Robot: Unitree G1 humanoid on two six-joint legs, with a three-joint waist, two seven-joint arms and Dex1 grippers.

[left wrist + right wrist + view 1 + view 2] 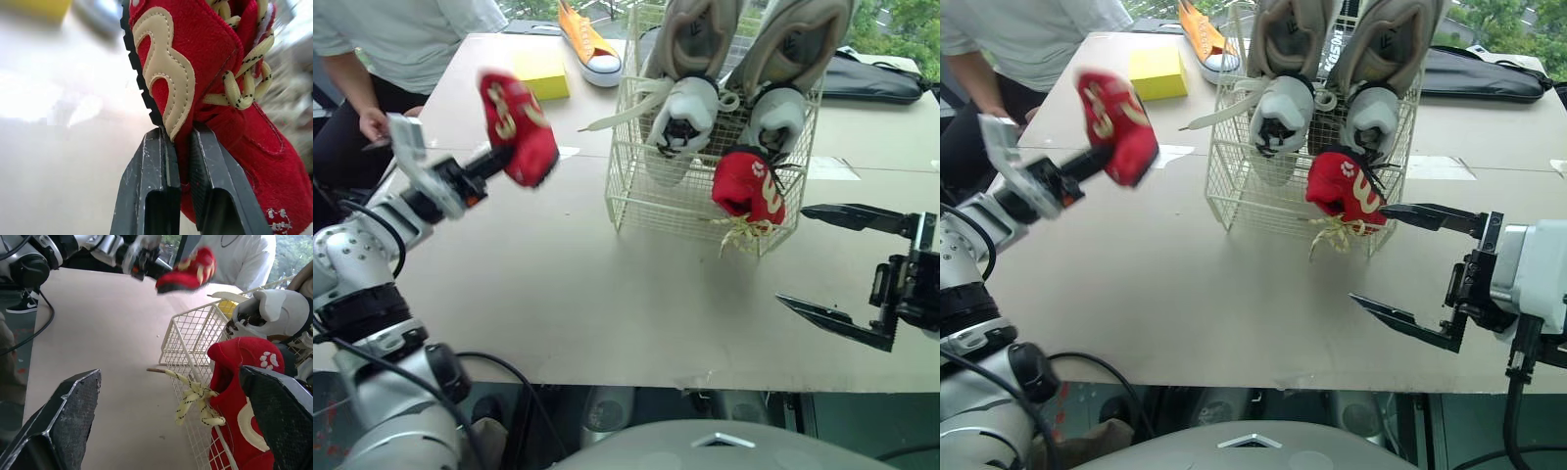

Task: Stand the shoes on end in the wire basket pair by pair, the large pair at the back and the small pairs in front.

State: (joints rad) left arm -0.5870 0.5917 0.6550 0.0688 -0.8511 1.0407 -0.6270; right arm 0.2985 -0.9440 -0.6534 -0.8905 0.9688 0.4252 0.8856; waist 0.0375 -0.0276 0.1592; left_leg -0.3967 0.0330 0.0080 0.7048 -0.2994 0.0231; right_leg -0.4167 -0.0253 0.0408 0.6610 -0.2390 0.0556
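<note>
Shoe (519,127), small, red, cream-laced

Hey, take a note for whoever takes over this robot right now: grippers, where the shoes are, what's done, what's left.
Left gripper: shut on a red shoe, held in the air to the left of the wire basket.
Right gripper: open and empty, by the basket's front right corner.
Done: large grey pair stands on end at the back; second red shoe is at the front right, laces hanging out through the wire.
Left: stand the held red shoe beside its mate. An orange shoe lies on the table behind the basket, not yet in.
</note>
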